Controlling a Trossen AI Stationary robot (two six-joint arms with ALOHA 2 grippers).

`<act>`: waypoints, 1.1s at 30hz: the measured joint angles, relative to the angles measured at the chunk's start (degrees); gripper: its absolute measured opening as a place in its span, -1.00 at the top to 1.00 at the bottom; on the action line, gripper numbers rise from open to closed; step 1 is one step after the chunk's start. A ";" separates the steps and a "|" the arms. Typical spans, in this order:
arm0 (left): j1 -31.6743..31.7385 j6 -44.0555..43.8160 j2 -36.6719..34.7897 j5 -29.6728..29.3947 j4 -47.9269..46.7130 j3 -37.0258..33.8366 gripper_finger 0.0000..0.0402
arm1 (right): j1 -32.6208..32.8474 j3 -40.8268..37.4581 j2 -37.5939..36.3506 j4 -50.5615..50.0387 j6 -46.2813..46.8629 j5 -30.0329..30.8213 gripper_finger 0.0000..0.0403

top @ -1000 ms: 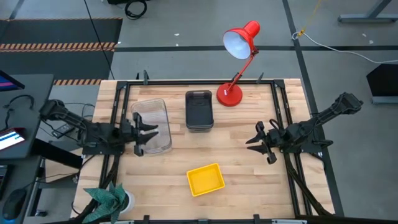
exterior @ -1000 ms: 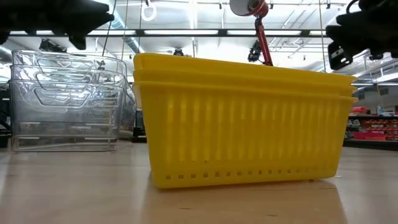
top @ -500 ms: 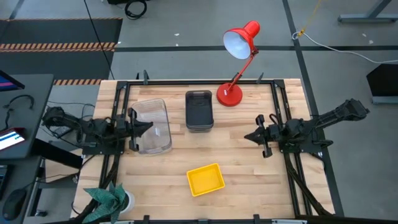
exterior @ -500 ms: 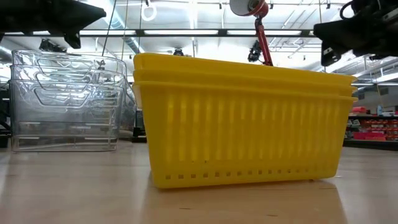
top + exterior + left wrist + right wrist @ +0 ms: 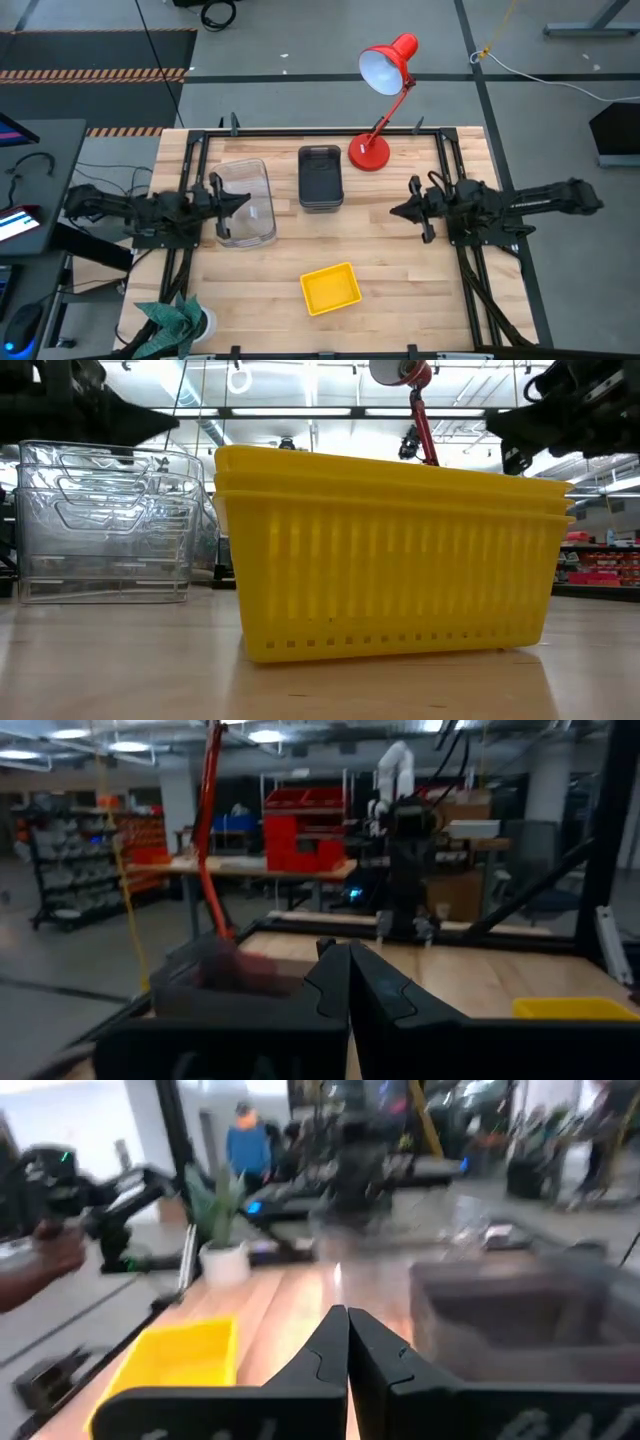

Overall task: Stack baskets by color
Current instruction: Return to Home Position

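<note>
Three piles stand on the wooden desk. The clear transparent plastic baskets are nested at far left. The dark grey plastic baskets are nested just beside them. The bright yellow squarish baskets are nested at near centre. Each pile holds only its own colour, and the top baskets are empty.

The left hand, fingers together and holding nothing, hangs over the clear pile's edge. The right hand, likewise together and empty, hangs over bare desk.

Judgement: stacking is done and parking the arms is in hand. The next move calls for drawing back without touching any pile.

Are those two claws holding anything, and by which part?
Nothing is held: the left gripper and the right gripper are both shut and empty.
</note>
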 joint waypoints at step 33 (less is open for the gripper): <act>0.11 -1.54 -13.13 23.07 -13.87 0.04 0.92 | 0.48 -3.59 -16.26 -7.45 2.69 5.60 0.90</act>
